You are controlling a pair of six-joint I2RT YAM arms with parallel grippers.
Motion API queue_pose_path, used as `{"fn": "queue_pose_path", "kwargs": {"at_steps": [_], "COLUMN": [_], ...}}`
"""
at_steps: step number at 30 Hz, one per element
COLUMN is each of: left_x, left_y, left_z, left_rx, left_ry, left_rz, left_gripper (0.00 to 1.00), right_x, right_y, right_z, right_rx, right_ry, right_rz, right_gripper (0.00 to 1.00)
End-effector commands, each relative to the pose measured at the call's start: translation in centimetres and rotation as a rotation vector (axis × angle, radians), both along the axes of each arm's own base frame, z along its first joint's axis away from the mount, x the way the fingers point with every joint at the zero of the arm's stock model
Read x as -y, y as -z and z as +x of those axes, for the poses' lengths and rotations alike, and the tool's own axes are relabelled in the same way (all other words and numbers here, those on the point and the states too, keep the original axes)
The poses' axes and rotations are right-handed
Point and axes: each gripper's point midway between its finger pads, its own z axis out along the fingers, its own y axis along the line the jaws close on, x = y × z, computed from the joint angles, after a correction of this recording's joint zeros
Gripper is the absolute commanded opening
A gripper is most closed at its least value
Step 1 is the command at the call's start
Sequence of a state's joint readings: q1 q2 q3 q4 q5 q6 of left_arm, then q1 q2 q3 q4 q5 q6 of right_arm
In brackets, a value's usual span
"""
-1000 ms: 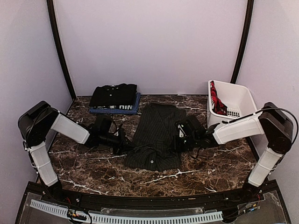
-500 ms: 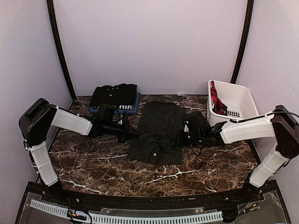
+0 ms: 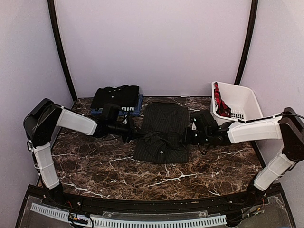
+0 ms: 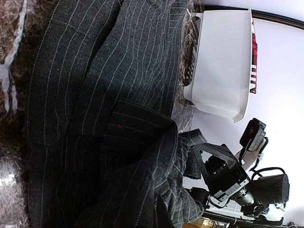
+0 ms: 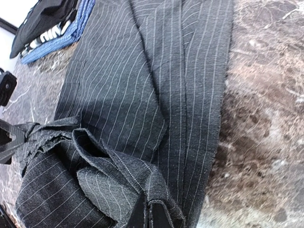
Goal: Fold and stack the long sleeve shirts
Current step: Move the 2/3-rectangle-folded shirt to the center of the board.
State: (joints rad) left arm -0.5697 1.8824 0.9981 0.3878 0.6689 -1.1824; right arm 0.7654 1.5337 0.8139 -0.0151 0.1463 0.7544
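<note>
1. The large black pinstriped cloth shirt (image 3: 161, 137) lies at the centre of the dark marble-patterned table (image 3: 95, 175), its near part raised and bunched.
2. The left gripper (image 3: 135, 134) is clamped on the shirt's 9 o'clock edge.
3. The right gripper (image 3: 188, 135) pinches the 3 o'clock edge, its jaws closed on cloth.
4. At 11 o'clock, the folded plain black shirt (image 3: 115, 96) rests above the folded blue shirt, with white-lettered black cloth between them.
5. The white plastic basket (image 3: 247, 102) sits at 2 o'clock.

Pinstriped shirt (image 3: 164, 118) blk w/ pale stripes; plain shirt (image 3: 116, 96) blk; blue shirt (image 3: 136, 110); blk cloth w/ wht lettering; basket (image 3: 244, 102) wht.
</note>
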Motion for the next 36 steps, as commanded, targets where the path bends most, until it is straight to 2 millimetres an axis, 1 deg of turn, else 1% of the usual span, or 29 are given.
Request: {"fn": "queue_pose_path", "kwargs": {"at_steps": [1, 3, 5, 9, 16, 22, 23, 25, 26, 27, 28, 29, 30, 33, 36], "left_x": [0.1, 0.2, 0.2, 0.1, -0.6, 0.0, 0.1, 0.3, 0.2, 0.2, 0.0, -0.3, -0.5, -1.2, -1.4], "left_y": [-0.3, -0.5, -0.5, -0.2, 0.8, 1.4, 1.4, 1.5, 1.2, 1.1, 0.7, 0.3, 0.1, -0.8, -1.4], "left_z": [1.5, 1.9, 2.2, 2.8, 4.2, 5.4, 5.5, 6.1, 6.6, 6.8, 7.1, 7.4, 7.6, 8.1, 8.2], "left_rx": [0.032, 0.035, 0.039, 0.040, 0.032, 0.040, 0.044, 0.056, 0.068, 0.073, 0.081, 0.089, 0.099, 0.126, 0.155], "left_ry": [-0.012, -0.018, -0.024, -0.037, -0.081, -0.077, -0.072, -0.064, -0.064, -0.066, -0.068, -0.076, -0.078, -0.086, -0.072], "left_rz": [-0.004, -0.007, -0.007, 0.001, 0.012, 0.011, 0.011, 0.019, 0.021, 0.023, 0.024, 0.025, 0.025, 0.024, 0.023], "left_gripper": [0.00, 0.00, 0.00, 0.00, 0.00, 0.00, 0.04, 0.16, 0.25, 0.28, 0.35, 0.39, 0.47, 0.55, 0.60], "right_x": [-0.3, -0.4, -0.6, -0.6, -0.7, -0.2, 0.0, 0.5, 0.6, 0.6, 0.6, 0.7, 0.8, 1.3, 1.7], "right_y": [-0.8, -0.7, -1.1, -1.2, -0.2, 0.7, 0.8, 0.5, 0.4, -0.1, -0.4, -0.7, -1.1, -1.9, -2.6], "right_z": [2.0, 2.5, 3.1, 4.3, 5.9, 7.4, 7.7, 8.3, 8.4, 8.7, 8.7, 8.7, 8.8, 8.6, 8.4], "right_rx": [0.045, 0.044, 0.058, 0.065, 0.047, 0.027, 0.025, 0.030, 0.031, 0.039, 0.041, 0.043, 0.048, 0.053, 0.062], "right_ry": [-0.002, -0.004, -0.005, -0.003, -0.005, -0.002, 0.002, 0.008, 0.006, 0.003, -0.005, -0.013, -0.015, -0.021, -0.023], "right_rz": [0.032, 0.034, 0.037, 0.035, 0.053, 0.065, 0.060, 0.050, 0.044, 0.040, 0.030, 0.018, 0.004, -0.025, -0.039], "right_gripper": [0.00, 0.00, 0.00, 0.00, 0.00, 0.00, 0.02, 0.12, 0.19, 0.27, 0.35, 0.42, 0.46, 0.58, 0.64]}}
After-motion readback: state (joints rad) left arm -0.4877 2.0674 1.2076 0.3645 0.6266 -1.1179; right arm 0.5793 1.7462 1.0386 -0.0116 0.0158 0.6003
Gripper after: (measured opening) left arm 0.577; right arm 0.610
